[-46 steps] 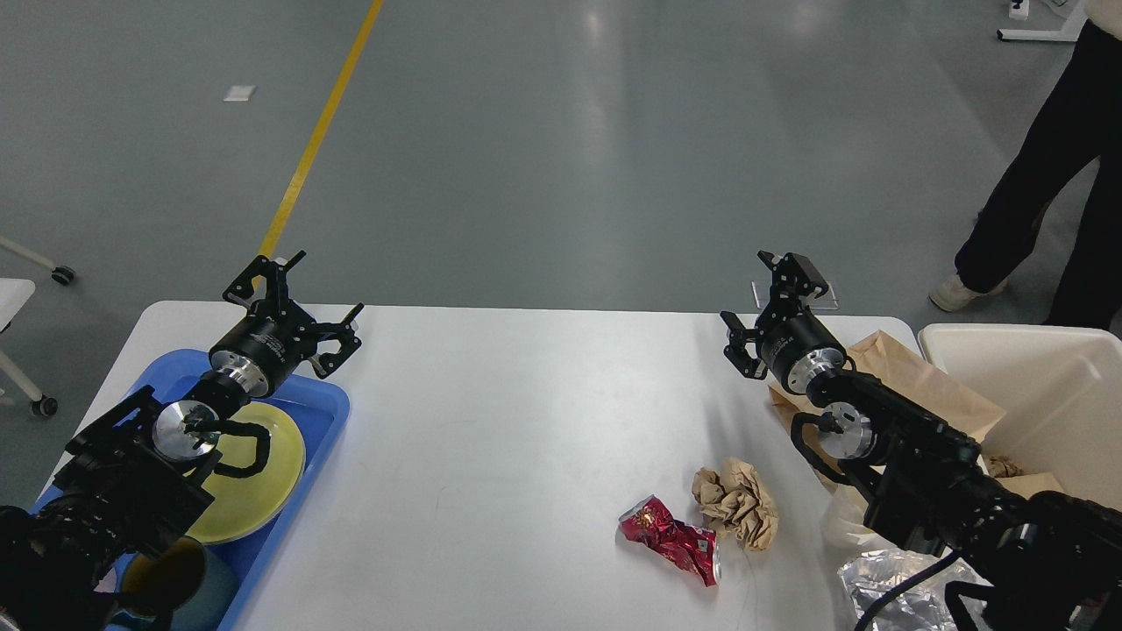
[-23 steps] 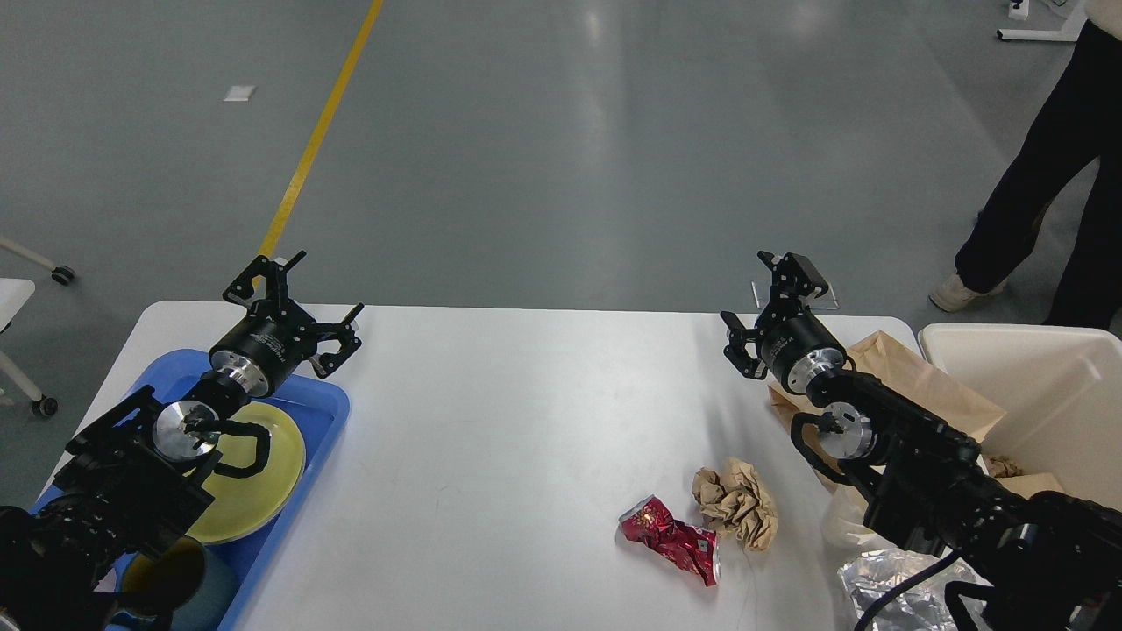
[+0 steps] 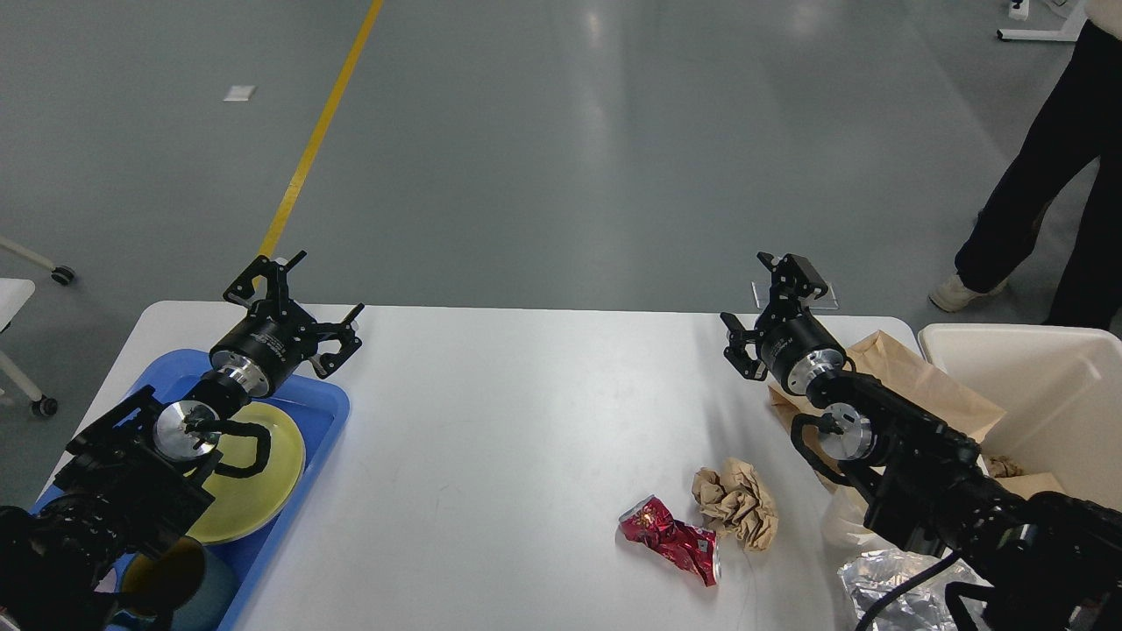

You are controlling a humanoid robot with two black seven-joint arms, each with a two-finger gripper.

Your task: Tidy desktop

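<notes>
Both claws, left (image 3: 294,302) and right (image 3: 771,302), are held open, empty. Beside the crumpled paper ball (image 3: 736,502) on the tabletop (image 3: 491,456), the crushed red can (image 3: 671,537) is judged light, stiff, best pinched mid-body.

One head camera looks forward and down over the desktop (image 3: 526,421).

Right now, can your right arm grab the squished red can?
Probably yes. The red can lies in the open on the desktop, just left of my right arm. Only the crumpled brown paper touches it, and my right gripper is open and empty.
</notes>
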